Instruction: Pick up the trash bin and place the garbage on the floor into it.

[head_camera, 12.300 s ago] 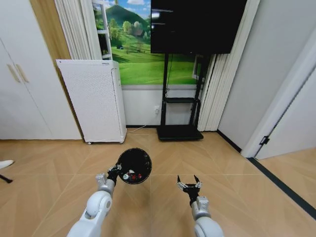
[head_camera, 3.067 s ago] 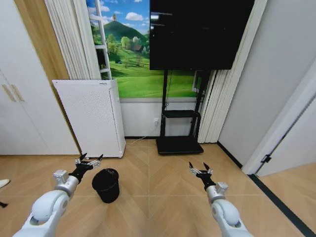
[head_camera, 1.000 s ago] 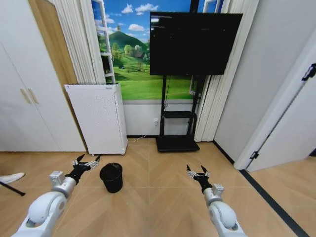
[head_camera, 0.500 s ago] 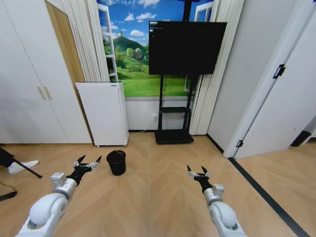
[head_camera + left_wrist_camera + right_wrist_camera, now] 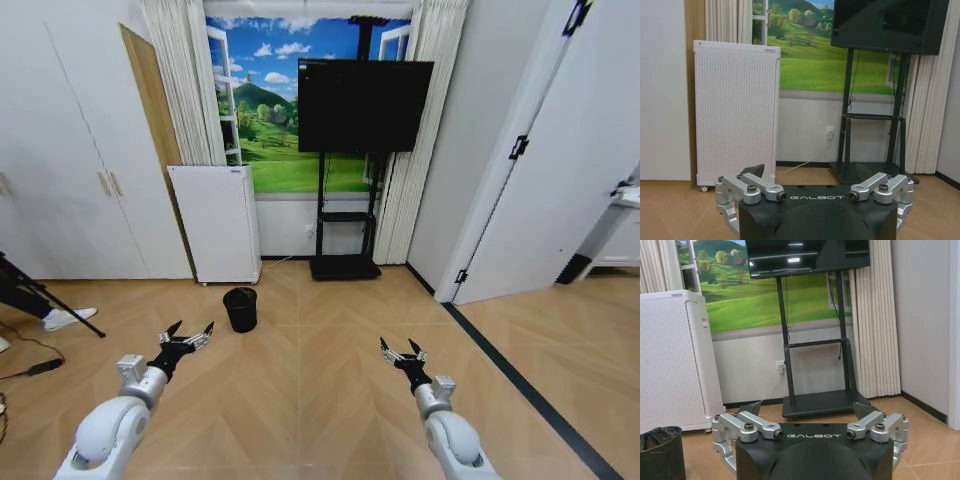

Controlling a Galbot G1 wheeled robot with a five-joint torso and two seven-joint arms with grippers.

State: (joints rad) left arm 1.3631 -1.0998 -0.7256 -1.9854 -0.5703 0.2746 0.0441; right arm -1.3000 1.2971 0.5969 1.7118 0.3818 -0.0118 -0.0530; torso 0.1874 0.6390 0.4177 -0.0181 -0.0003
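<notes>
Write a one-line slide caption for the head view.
Trash bin stands on the floor beyond the open, empty left gripper and right gripper.

A dark television [image 5: 365, 105] on a black stand [image 5: 344, 265] faces the room before a green landscape mural [image 5: 262, 140], flanked by pale curtains [image 5: 180, 80]. A white perforated appliance [image 5: 216, 224] stands beside white cupboard doors [image 5: 70, 170]. The floor [image 5: 330, 380] is tan chevron parquet with a black strip [image 5: 520, 385].
</notes>
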